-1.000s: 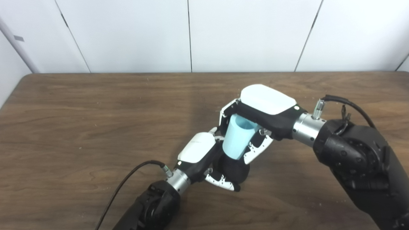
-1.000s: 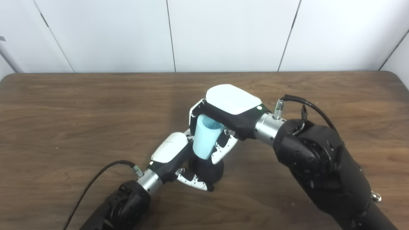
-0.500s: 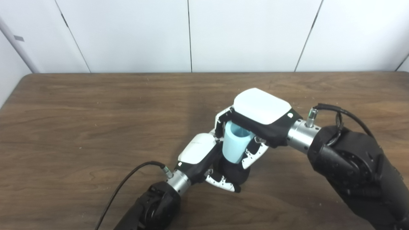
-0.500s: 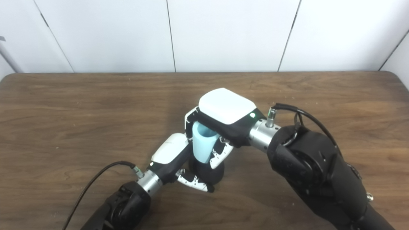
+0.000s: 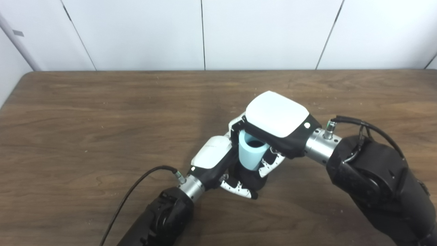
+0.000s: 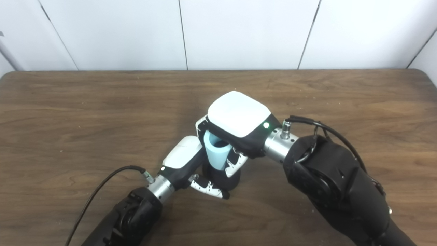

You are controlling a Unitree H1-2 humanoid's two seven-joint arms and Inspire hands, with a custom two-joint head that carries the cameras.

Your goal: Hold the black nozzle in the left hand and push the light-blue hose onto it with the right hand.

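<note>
- Standing nearly upright with its open mouth tipped slightly toward the cameras, the short light-blue tubular hose (image 5: pixel 252 154) sat directly over the rounded black nozzle (image 5: pixel 254 179), its lower end meeting the nozzle's top; whether it had slid on at all was hidden by the hands.
- The right hand (image 5: pixel 273 127) reached in from the right and above, its white-and-black fingers (image 5: pixel 271 163) wrapped round the hose's upper part, gripping it.
- The left hand (image 6: pixel 186 160) came in low from the left, its fingers (image 6: pixel 209 188) curled round the nozzle's base and holding it just above the brown wooden tabletop (image 5: pixel 85 119).
- The two hands touched or nearly touched at the joint, the right stacked over the left.
- Judging from this, the hose's long axis ran roughly in line with the nozzle below it, so the push would need to go straight down along that axis while the left hand braced against it.
- Any tilt of the hose could make its rim catch on the nozzle's shoulder.
</note>
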